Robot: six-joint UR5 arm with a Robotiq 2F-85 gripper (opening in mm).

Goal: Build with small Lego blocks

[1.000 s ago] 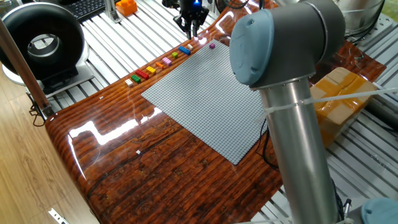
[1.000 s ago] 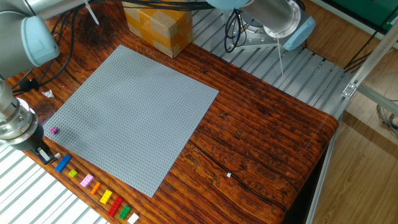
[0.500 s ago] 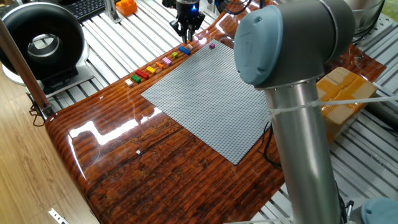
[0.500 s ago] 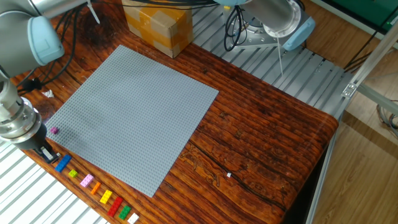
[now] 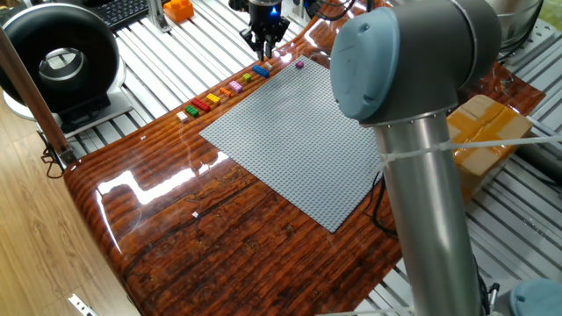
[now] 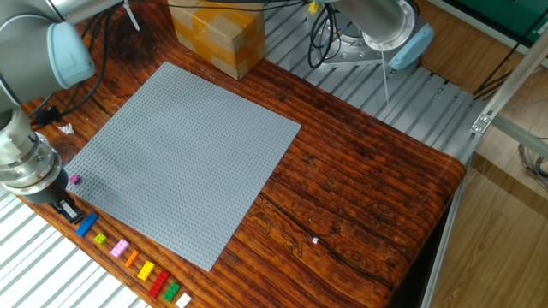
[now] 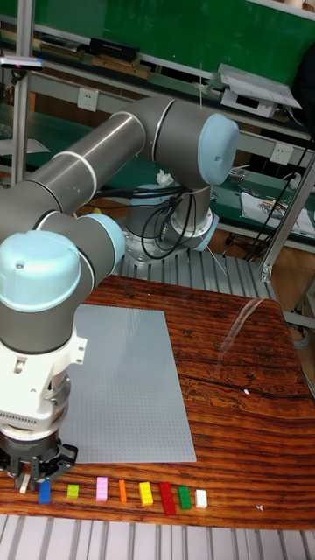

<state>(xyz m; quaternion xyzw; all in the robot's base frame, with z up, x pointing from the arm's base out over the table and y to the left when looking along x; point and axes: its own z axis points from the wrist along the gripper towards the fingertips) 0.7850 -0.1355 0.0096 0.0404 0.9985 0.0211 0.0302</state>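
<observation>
Small white brick (image 7: 45,493) sits just beneath the downward-pointing pincer (image 7: 35,473).

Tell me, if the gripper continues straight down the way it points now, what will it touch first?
Most likely the small white Lego block at the end of the brick row. The gripper hangs right above it, fingers pointing down. Whether it is exactly centred over the block is hard to judge.

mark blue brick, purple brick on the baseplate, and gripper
blue brick (image 6: 86,225), the other fixed view, top face.
purple brick (image 6: 75,180), the other fixed view, centre.
gripper (image 6: 67,210), the other fixed view, between fingertips.
</observation>
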